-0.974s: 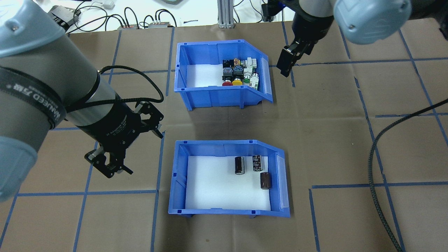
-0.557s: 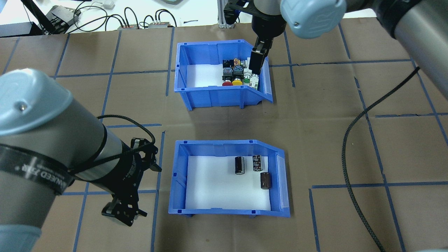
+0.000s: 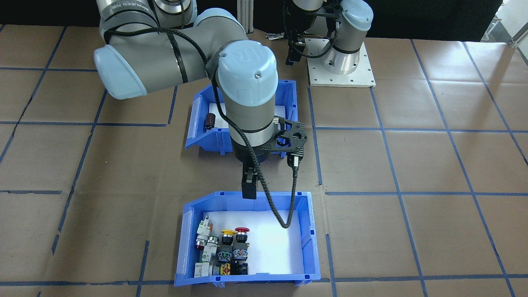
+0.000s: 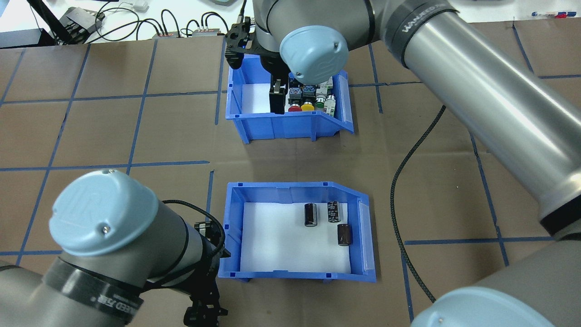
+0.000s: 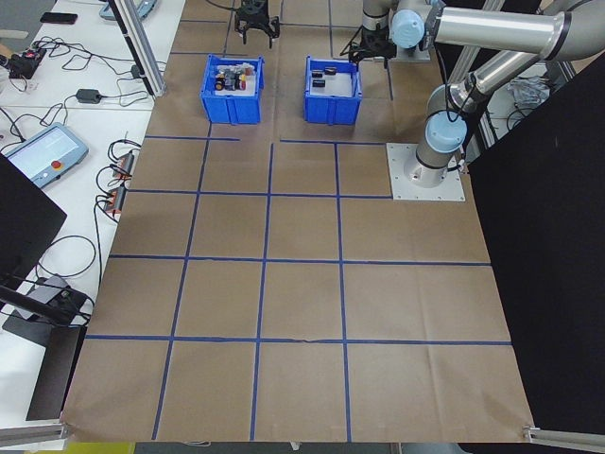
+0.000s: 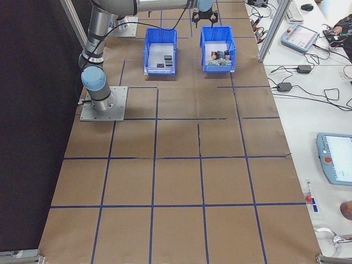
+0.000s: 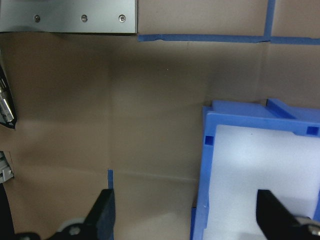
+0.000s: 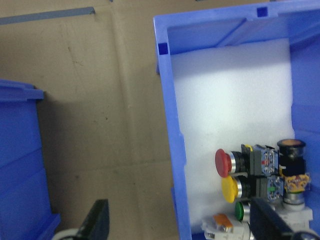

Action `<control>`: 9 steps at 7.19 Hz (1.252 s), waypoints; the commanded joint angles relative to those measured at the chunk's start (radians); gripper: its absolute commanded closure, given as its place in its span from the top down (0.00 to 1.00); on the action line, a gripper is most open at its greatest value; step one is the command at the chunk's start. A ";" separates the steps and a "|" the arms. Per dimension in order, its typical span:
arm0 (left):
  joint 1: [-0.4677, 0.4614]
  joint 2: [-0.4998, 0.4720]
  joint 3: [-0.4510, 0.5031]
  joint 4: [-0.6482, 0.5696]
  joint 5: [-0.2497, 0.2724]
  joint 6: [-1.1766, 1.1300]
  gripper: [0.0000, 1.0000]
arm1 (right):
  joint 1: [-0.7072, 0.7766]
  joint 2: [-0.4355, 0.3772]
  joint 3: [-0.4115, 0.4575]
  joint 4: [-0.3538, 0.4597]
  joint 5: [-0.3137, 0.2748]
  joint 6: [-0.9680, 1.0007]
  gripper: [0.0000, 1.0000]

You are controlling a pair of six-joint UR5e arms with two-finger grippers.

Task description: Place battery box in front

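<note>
Your battery box sits lower centre in the overhead view. Right gripper (fingers spread) hovers well above the switch bin; left gripper likewise gapes.

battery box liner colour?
White foam liner in the blue battery box; clearest in overhead exterior.

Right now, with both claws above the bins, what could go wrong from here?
1. The right claw is open above the switch bin, with its fingers well above the switches; lowering might knock them.
2. The left claw is open well above the battery box's wall; the cylinders lie loose and could roll if it tilts.
3. A cable loop hangs above the switch bin and might snag.
</note>
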 commanded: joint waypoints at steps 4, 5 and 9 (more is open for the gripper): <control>-0.067 -0.087 -0.124 0.357 -0.026 -0.010 0.99 | 0.034 0.111 0.105 -0.254 -0.062 -0.069 1.00; -0.105 -0.132 -0.124 0.409 -0.024 -0.047 0.99 | 0.036 0.111 0.120 -0.259 -0.065 -0.067 1.00; -0.170 -0.174 -0.132 0.442 -0.027 -0.092 0.98 | 0.039 0.102 0.107 -0.249 -0.094 -0.066 0.37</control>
